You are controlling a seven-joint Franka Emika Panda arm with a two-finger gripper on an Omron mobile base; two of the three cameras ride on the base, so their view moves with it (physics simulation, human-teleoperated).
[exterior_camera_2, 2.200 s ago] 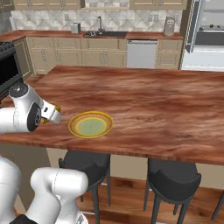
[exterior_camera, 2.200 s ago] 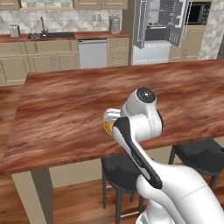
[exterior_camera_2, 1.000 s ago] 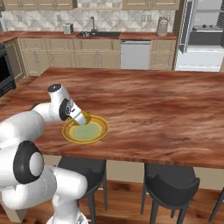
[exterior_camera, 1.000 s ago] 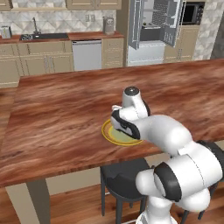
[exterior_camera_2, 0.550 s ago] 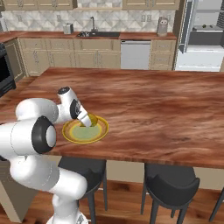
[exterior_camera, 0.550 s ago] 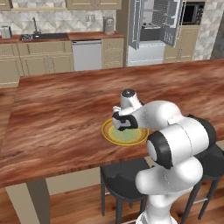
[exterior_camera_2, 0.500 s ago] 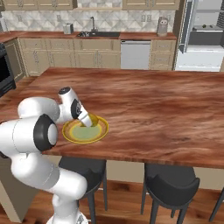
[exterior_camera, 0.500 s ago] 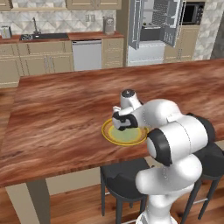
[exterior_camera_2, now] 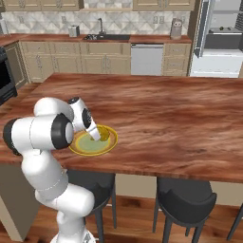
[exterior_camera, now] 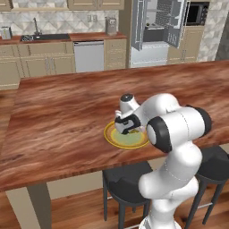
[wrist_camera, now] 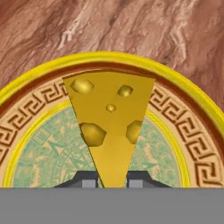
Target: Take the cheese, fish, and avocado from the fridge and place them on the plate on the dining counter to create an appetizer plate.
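gripping the cheese [wrist_camera: 109, 122] between its two finger tips, the gripper [wrist_camera: 111, 179] hangs low over the plate [wrist_camera: 175, 83], its jaws drawn in narrow on the thin end of the wedge. the hand view shows the yellow-orange wedge with its holed face up, its wide end pointing away from the gripper and reaching the patterned brown band inside the plate's yellow rim; whether the cheese touches the plate's green centre or sits just above it cannot be told.

in the left base view the gripper [exterior_camera: 126, 127] is over the middle of the plate [exterior_camera: 109, 134], and the white arm [exterior_camera: 174, 129] folds back from it toward the near right. in the right base view the gripper [exterior_camera_2: 97, 134] leans down onto the plate [exterior_camera_2: 80, 148], with a bit of yellow cheese [exterior_camera_2: 103, 134] showing at its tip.

the plate lies on the desk [exterior_camera: 62, 112], the reddish-brown dining counter, near its near edge. dark stools [exterior_camera_2: 182, 194] stand under that edge.

the fridge [exterior_camera: 156, 31] stands at the far wall with its doors open, white wire shelves showing on the doors. left of it along the far wall run beige cabinets [exterior_camera: 44, 62] with a sink [exterior_camera_2: 99, 36].
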